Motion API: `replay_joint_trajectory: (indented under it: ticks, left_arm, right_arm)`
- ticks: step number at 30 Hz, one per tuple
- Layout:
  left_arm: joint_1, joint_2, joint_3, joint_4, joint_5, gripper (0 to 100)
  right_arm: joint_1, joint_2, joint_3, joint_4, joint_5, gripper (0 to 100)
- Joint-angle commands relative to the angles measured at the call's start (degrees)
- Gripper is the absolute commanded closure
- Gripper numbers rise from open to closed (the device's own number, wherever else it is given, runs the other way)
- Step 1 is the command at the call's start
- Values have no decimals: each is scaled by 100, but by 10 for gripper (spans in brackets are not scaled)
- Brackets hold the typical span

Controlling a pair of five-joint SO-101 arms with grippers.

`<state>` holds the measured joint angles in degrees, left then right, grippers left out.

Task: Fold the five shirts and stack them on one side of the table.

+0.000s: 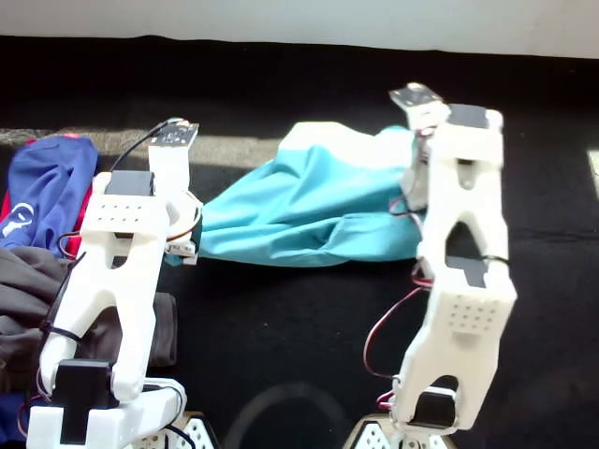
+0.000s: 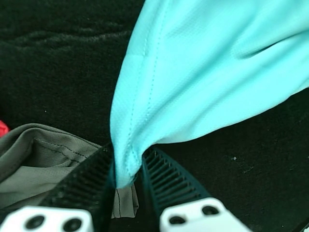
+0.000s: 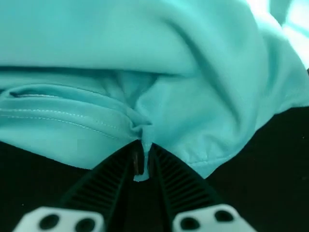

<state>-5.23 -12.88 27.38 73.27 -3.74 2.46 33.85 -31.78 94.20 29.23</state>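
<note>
A turquoise shirt (image 1: 309,201) lies stretched and rumpled across the black table between the two arms. My left gripper (image 2: 126,176) is shut on a pinched corner of the turquoise shirt (image 2: 203,72), at the shirt's left end in the high view. My right gripper (image 3: 143,166) is shut on a fold of the turquoise shirt (image 3: 145,63) at its right end. In the high view the left gripper (image 1: 183,251) sits by the shirt's left tip, and the right arm (image 1: 454,234) stands over the shirt's right edge.
A blue shirt (image 1: 42,192) with red trim and a grey shirt (image 1: 28,299) are piled at the table's left edge. The grey shirt (image 2: 38,164) lies just beside my left gripper. Black table (image 1: 281,327) spreads in front of the turquoise shirt.
</note>
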Motion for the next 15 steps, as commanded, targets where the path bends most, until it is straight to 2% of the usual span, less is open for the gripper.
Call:
replay_joint_trajectory:
  ticks: [1, 7, 11, 15]
  left_arm:
    - [-66, -75, -224, -9, -26, 991]
    - [-57, -75, -224, -9, -26, 991]
    - [-57, -75, -224, -9, -26, 991]
    - [-40, -75, -224, -9, -26, 991]
  right_arm:
    - [330, -66, -31, 303, 308, 993]
    - [664, -514, 22, 444, 536, 993]
    - [637, -1182, 171, 681, 633, 993]
    - [409, -1974, 927, 673, 668, 993]
